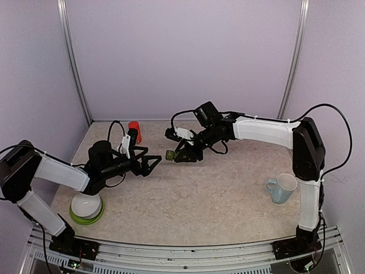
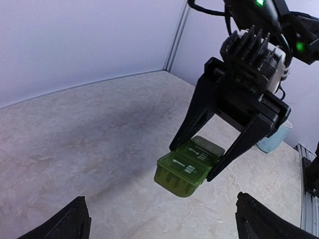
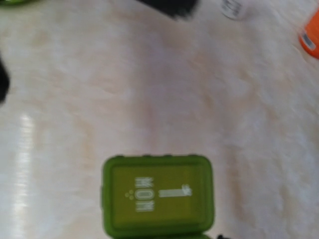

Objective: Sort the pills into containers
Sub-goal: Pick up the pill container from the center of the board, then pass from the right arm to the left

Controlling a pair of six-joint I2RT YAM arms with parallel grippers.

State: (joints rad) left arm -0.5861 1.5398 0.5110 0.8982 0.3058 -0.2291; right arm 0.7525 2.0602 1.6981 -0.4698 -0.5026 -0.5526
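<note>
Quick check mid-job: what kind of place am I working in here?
Probably a lab test booth, not a home: plain lilac wall panels on metal posts, a mounting rail at the near edge, and staged props like a mug and a green pill organizer.

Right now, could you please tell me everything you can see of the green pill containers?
The containers are one small translucent green plastic strip of joined square compartments, lids closed, the end lid marked MON in white. The right gripper clamps its sides; I cannot tell whether it is lifted.
</note>
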